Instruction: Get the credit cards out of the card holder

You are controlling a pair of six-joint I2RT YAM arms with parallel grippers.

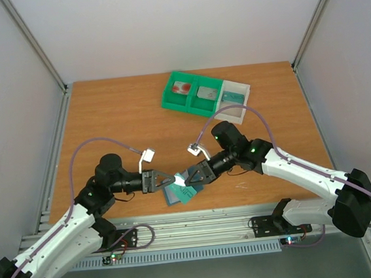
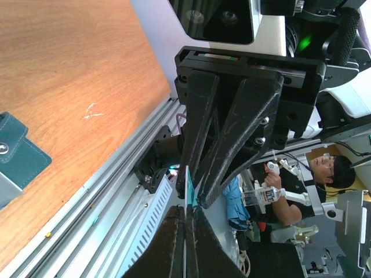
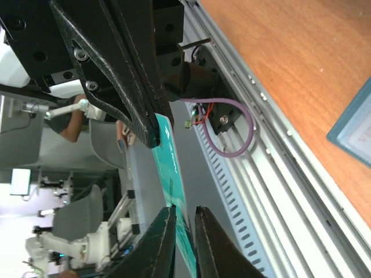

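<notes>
Edgewise, left pincer [image 1: 167, 179] clamps one teal card [image 3: 173, 180], right pincer letting go.

White arms [image 1: 63, 236] w/ blk joints, purple cables [image 1: 73, 166]

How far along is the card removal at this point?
Done: a red-marked card, grey card and teal card lie in the tray. In hand: a second teal card pinched in left claw, right claw letting go, near the card holder. Left: placing it; more cards inside, cannot tell.
</notes>
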